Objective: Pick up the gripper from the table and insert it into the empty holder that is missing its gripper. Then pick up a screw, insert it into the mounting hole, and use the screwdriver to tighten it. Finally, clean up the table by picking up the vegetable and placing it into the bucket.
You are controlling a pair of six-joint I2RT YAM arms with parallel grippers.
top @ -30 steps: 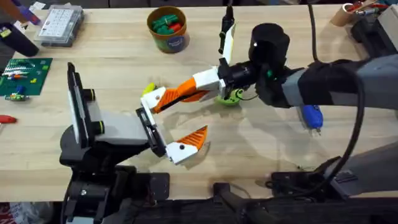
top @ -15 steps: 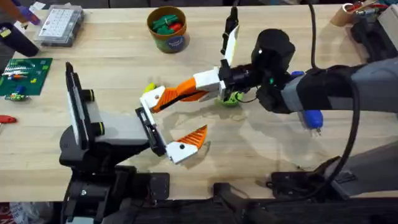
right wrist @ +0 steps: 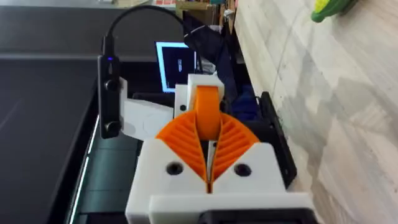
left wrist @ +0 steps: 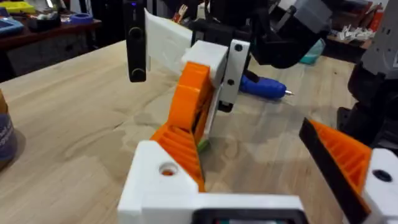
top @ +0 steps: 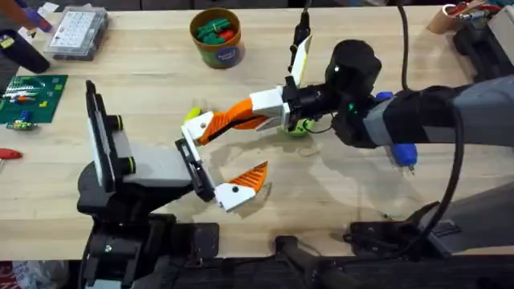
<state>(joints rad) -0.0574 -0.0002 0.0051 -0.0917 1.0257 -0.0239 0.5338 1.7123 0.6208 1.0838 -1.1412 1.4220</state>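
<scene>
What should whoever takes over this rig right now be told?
Left gripper: open, gripping nothing, presenting the holder.
Right gripper: shut on the loose orange finger, whose base meets the holder; full seating cannot be told.
Mounting hole: no screw in it.
Screwdriver: lying on the table by the right arm.
Vegetable: on the table; bucket at the far side.
Left: confirm seating, insert and tighten a screw, put the vegetable in the bucket.

No writing, label, brand or number can be read on anything in these views.
</scene>
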